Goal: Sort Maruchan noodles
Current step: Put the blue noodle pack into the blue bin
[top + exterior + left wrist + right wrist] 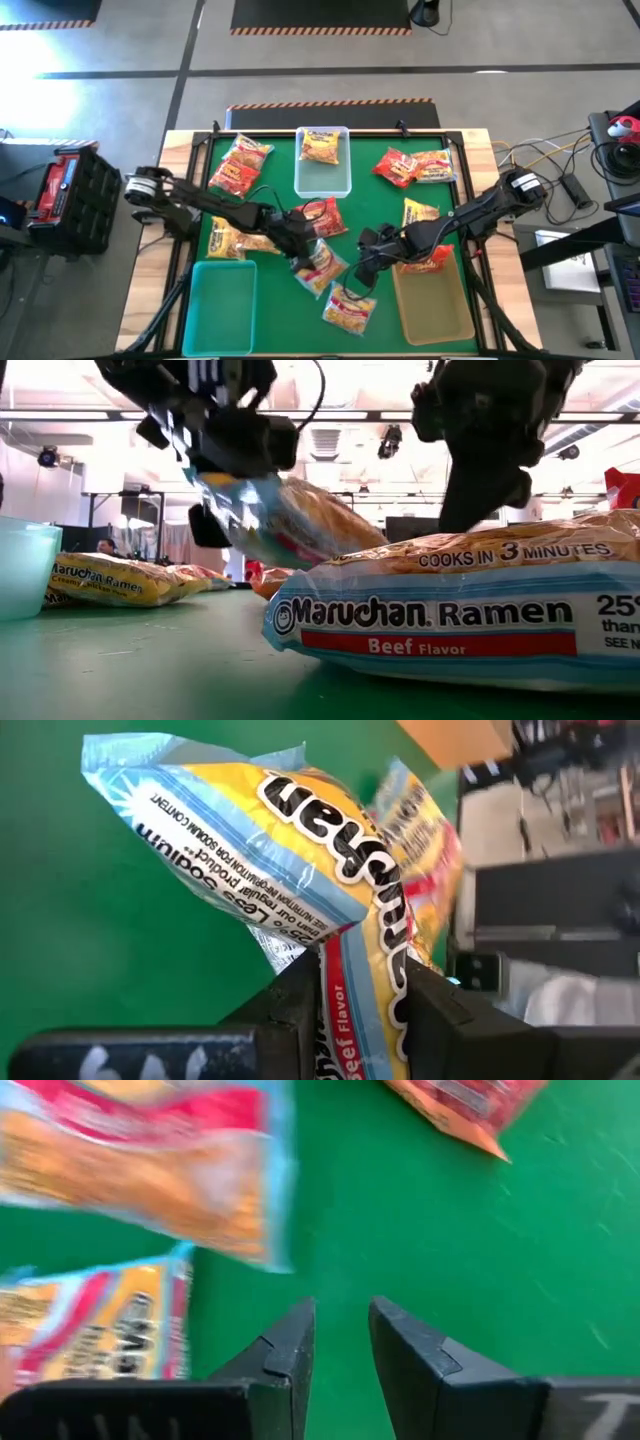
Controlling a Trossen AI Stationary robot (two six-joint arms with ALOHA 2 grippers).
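From above, the left gripper (303, 258) sits over the middle of the green table (375, 215), closed on a pale-blue-and-yellow Maruchan Beef packet (320, 265). The right gripper (366, 262) hangs just beside it, above bare mat, holding nothing. Other packets lie scattered; one rests in the clear bin (322, 160), one at the amber bin (432, 300), while the teal bin (222, 305) looks empty.

At table height, the held packet (285, 520) hangs tilted, clear of the mat, behind a second Beef packet (460, 615) lying flat in the foreground.

The left wrist view shows the fingers (300, 1005) pinching the packet (300, 850) near one end — a slim hold on crinkly film, so a slow, level carry to its bin would suit best, with release low over the bin.

The right wrist view shows that pincer's fingers (285, 1355) a narrow gap apart and empty; it should keep clear of the left arm's path.
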